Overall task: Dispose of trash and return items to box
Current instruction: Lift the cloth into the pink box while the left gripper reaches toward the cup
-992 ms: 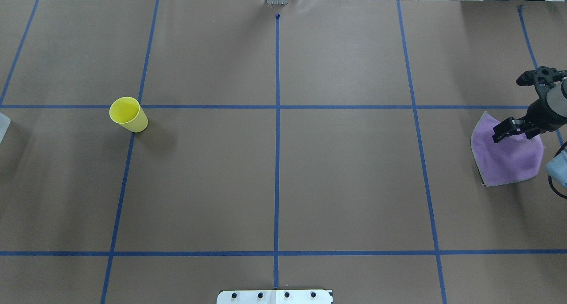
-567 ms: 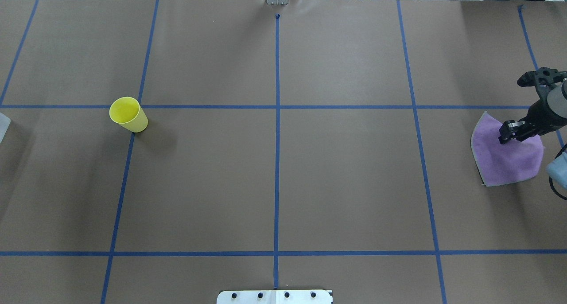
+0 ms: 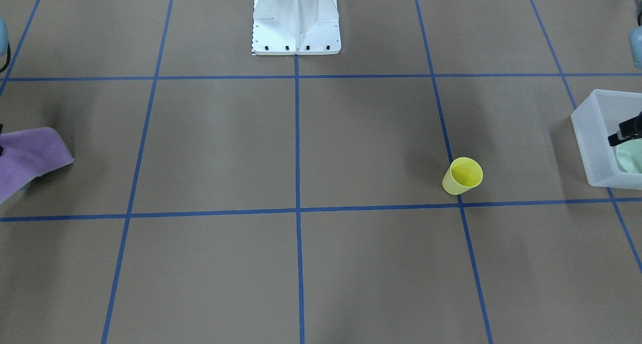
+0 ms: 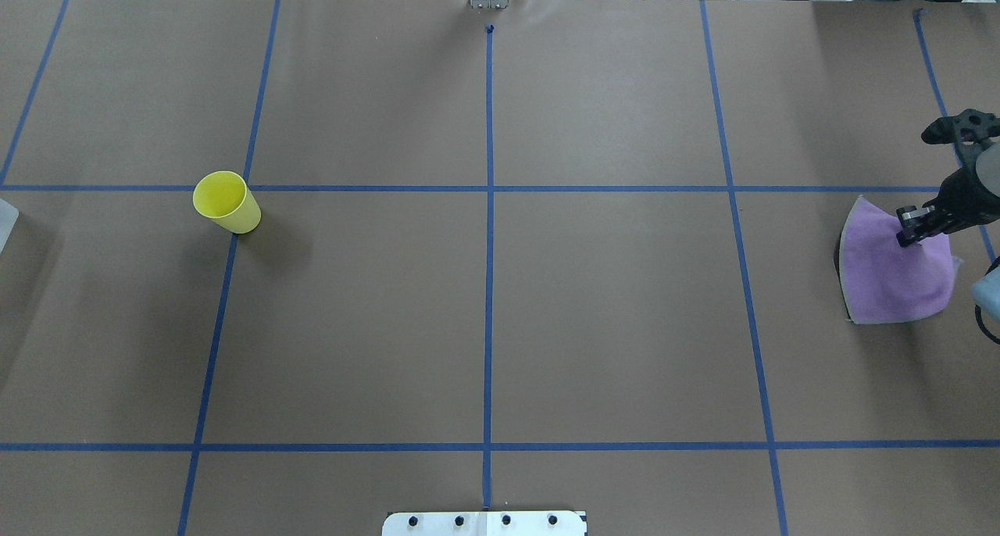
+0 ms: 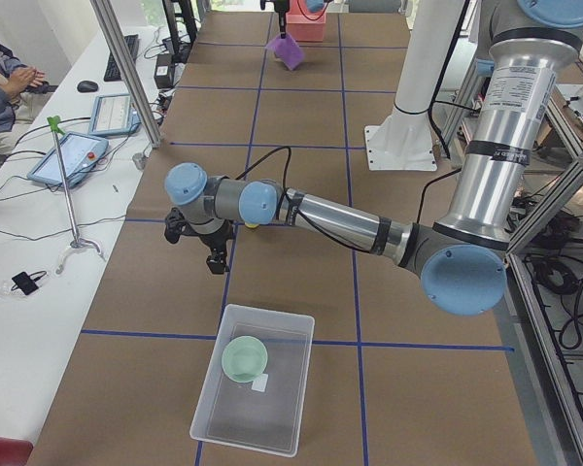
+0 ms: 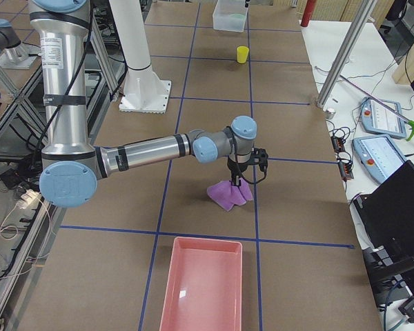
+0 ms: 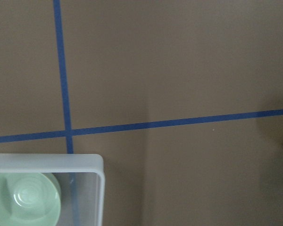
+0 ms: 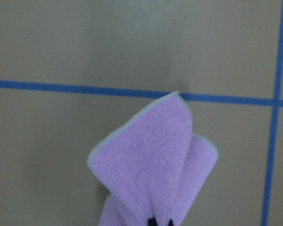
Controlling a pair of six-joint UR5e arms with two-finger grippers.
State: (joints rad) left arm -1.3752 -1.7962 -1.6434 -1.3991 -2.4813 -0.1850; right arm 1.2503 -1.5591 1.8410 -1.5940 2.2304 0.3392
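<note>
- Purple cloth (image 4: 894, 274): the right gripper (image 4: 910, 235) has its jaws clamped on the cloth's peak, at the worktop's (image 4: 609, 317) right end, and the lower folds seem to touch down.
- A straight, slow lift looks best, as a thin pinch may slip.
- The left gripper (image 5: 215, 260) hangs near the box (image 5: 262, 417), which holds the bowl (image 5: 244, 358). Its jaws are wide apart.

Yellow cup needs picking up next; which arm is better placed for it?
Left. The yellow cup stands in the table's left half, close to the left gripper, which appears to hold nothing. The right gripper is shut on the purple cloth at the far right end.
</note>
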